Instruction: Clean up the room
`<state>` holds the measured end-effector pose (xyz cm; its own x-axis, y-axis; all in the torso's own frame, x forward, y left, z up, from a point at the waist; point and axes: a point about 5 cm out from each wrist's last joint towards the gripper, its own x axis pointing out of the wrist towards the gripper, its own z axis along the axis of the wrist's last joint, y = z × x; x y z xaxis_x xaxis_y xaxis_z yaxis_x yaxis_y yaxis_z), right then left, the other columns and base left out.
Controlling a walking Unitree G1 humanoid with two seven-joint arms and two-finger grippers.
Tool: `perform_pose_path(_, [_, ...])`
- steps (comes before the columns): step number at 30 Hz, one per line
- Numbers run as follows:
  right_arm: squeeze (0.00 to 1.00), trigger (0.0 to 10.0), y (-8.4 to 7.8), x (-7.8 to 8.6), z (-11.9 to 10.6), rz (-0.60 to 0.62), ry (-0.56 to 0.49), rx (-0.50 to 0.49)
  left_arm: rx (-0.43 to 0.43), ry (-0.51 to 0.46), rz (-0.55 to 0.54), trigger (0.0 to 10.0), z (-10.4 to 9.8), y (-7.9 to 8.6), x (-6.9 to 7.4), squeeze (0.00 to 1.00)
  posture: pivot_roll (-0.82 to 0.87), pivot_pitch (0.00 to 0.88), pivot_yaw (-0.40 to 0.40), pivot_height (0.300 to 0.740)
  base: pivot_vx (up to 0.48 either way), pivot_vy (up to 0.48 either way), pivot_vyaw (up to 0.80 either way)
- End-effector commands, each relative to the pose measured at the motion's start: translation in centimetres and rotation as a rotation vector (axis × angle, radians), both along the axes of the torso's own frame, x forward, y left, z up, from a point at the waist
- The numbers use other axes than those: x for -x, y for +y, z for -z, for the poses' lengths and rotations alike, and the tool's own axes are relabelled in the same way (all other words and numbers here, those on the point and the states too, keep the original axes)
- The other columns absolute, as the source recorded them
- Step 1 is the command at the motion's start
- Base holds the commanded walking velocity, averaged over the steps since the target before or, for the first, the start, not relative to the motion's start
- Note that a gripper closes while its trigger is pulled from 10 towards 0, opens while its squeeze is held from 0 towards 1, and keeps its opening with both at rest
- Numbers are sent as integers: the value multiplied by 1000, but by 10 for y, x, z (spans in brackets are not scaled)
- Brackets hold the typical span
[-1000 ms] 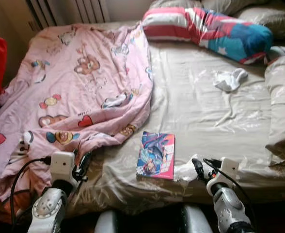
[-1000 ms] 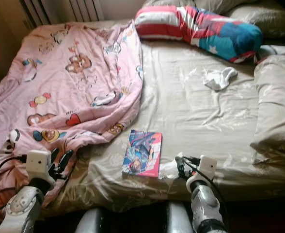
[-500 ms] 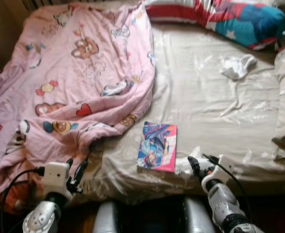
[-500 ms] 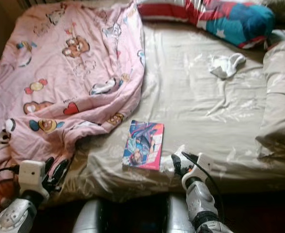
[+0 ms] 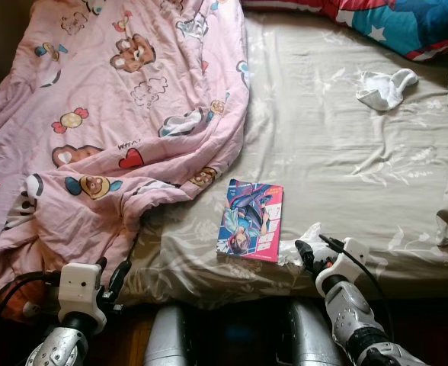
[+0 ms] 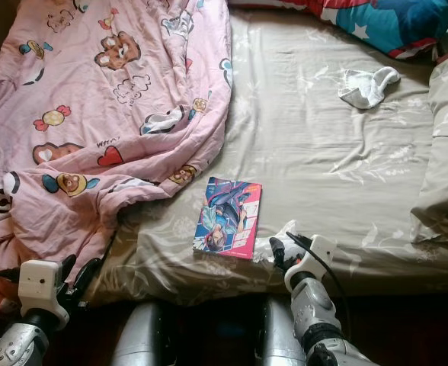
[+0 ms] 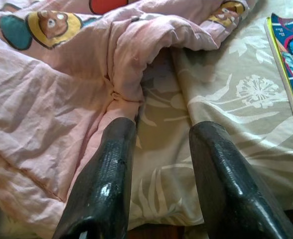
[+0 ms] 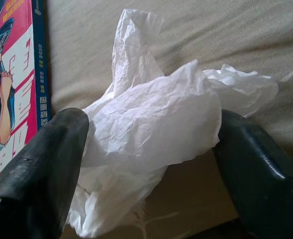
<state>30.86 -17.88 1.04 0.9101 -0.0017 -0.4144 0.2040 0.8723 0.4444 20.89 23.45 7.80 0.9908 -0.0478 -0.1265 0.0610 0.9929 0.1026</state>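
Crumpled tissue (image 8: 151, 129) sits between right gripper (image 8: 151, 164) fingers beside comic book (image 5: 252, 230).

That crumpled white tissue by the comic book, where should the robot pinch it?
Pinch the puffy middle of the tissue, coming in from the near edge of the bed. It is a soft crumpled lump lying right of the comic book, and the right gripper has its jaws open on either side already.

My right hand (image 8: 146, 149) reaches forward at five o'clock, fingers (image 8: 32, 164) spread apart. My left hand (image 7: 159, 164) hovers at seven o'clock, fingers parted, arm bent.
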Motion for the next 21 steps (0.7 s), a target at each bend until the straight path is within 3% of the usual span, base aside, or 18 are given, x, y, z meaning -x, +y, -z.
perform_pose_path(1, [0,0,2,9,11,1,54,-19,2,28,-28,10000,3,6,8,0,140,337,36,622,0,0,0])
perform_pose_path(21, [0,0,7,17,19,-8,76,-27,-1,30,-25,10000,2,6,7,0,150,335,44,622,0,0,0])
